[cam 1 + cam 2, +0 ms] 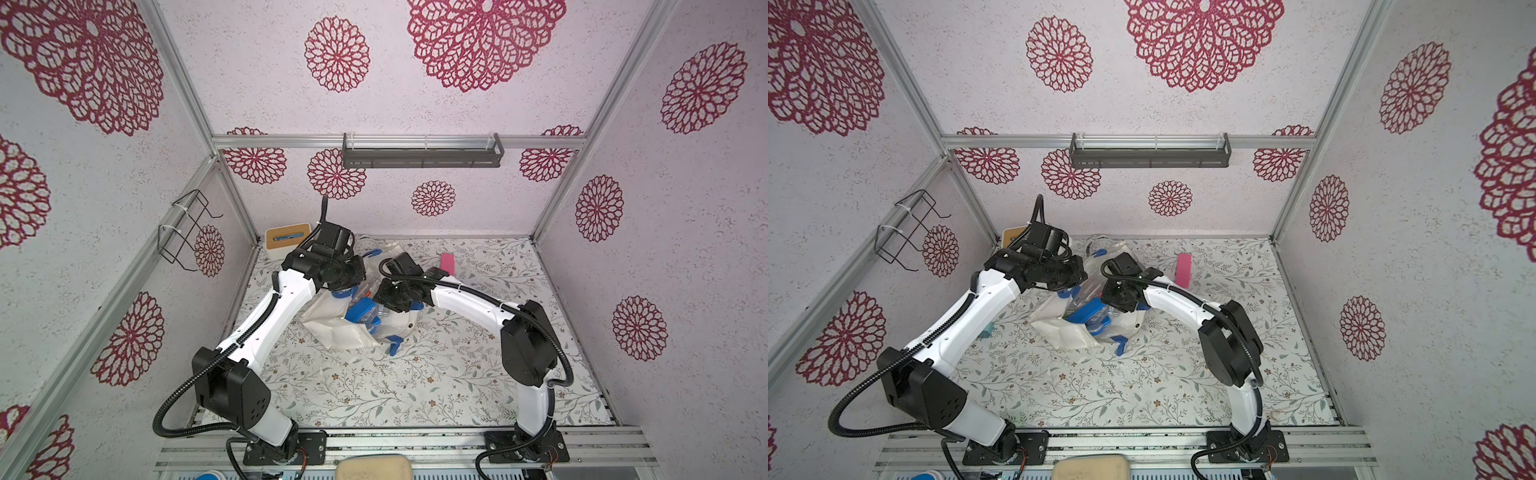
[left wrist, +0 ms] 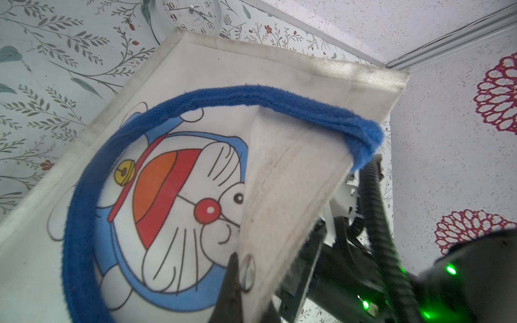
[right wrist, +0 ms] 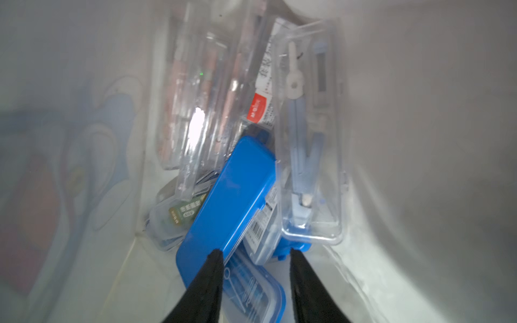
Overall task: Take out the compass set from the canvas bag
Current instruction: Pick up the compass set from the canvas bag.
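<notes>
The canvas bag point(image 1: 332, 328) lies slumped on the floral table in both top views, mouth open toward my arms, blue handle point(image 2: 84, 209) looped over its cartoon print. My left gripper point(image 2: 242, 265) is shut on the bag's rim flap point(image 2: 285, 195) and holds it up. The right gripper point(image 3: 254, 253) reaches inside the bag with its jaws open. The compass set point(image 3: 307, 139), a clear case with a pale blue compass inside, leans against the bag's inner wall point(image 3: 419, 139) just beyond the right fingertip point(image 3: 293, 254). The other fingertip point(image 3: 215, 254) sits at a blue-lidded case point(image 3: 229, 201).
More clear cases point(image 3: 201, 98) and a small green-labelled box point(image 3: 181, 212) crowd the bag beside the compass set. A clock point(image 2: 190, 14) lies behind the bag. A pink block point(image 1: 448, 264) and a wood-topped box point(image 1: 286, 239) sit at the back. A wire rack point(image 1: 187, 232) hangs on the left wall.
</notes>
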`<state>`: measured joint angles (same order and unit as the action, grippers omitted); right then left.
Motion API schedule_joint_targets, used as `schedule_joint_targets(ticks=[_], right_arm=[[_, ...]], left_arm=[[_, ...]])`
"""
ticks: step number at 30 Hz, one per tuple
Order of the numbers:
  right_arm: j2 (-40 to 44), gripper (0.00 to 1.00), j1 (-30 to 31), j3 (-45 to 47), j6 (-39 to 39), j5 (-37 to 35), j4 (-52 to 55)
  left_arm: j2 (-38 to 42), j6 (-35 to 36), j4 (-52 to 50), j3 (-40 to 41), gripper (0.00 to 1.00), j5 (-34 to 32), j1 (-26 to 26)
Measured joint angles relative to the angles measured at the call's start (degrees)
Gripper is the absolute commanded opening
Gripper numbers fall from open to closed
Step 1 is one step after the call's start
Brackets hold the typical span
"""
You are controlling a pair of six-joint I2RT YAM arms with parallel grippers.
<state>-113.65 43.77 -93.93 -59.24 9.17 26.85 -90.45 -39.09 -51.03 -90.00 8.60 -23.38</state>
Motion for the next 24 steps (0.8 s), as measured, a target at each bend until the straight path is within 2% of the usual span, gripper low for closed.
schedule_joint_targets(ticks=[7,15,20,24], right_arm=[[-4.02,0.58,-1.64,-0.57,-1.03,-1.53,0.20],[-7.93,0.62,-1.75,-3.67,-2.03,-1.90,0.39],[-10.71,0.62,-1.84,-5.73,-2.54,-1.51,0.00],[-12.98,0.58,-1.95,-7.19,-3.52,-0.66,-1.38]], left_arm=[[0.00,-0.09,0.15,0.00,0.00,-0.07,-0.22],[0.00,-0.09,0.57,0.00,0.00,0.15,-0.74],[0.00,-0.09,0.63,0.00,0.00,0.31,-1.27],[0.00,-0.11,1.07,0.24,0.00,0.35,-1.62]])
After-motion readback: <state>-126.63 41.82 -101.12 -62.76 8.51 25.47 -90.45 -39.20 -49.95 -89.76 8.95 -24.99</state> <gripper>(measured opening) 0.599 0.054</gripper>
